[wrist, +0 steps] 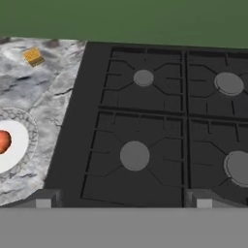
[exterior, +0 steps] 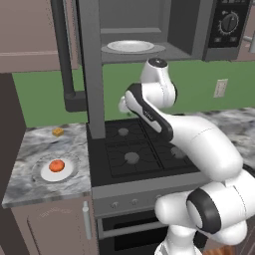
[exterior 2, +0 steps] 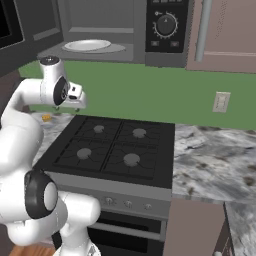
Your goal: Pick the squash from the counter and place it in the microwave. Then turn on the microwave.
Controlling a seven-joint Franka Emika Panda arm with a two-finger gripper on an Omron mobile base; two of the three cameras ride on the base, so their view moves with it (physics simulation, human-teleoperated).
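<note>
A kitchen with a green back wall: a black four-burner stove point(exterior: 142, 149) sits between two stretches of grey-white marbled table point(exterior: 30, 149), and brownish cabinet fronts run below. Above the stove the microwave point(exterior: 164, 30) stands with its door swung open, its control dial point(exterior: 229, 22) at the right.

The squash point(exterior: 57, 165) lies on a small white plate point(exterior: 69, 172) on the table left of the stove, near the front edge. A tiny yellow-orange cube point(exterior: 58, 132) rests on the same stretch, farther back and well apart from the plate.

The squash looks small, rounded and smooth-skinned, so likely light and firm but apt to roll or slip out of a pinch. The safest hold is probably across its widest middle, from straight above, with the fingers clearing the plate rim. The plate is loose and could slide if nudged.

Inside the microwave lies a white dish point(exterior: 130, 46) with nothing on it; that seems the natural landing spot.

The end effector point(wrist: 123, 198) hangs over the front of the stove, fingers spread wide and holding nothing. The squash shows at the far left edge of the hand view, so the reach has yet to swing leftward.
</note>
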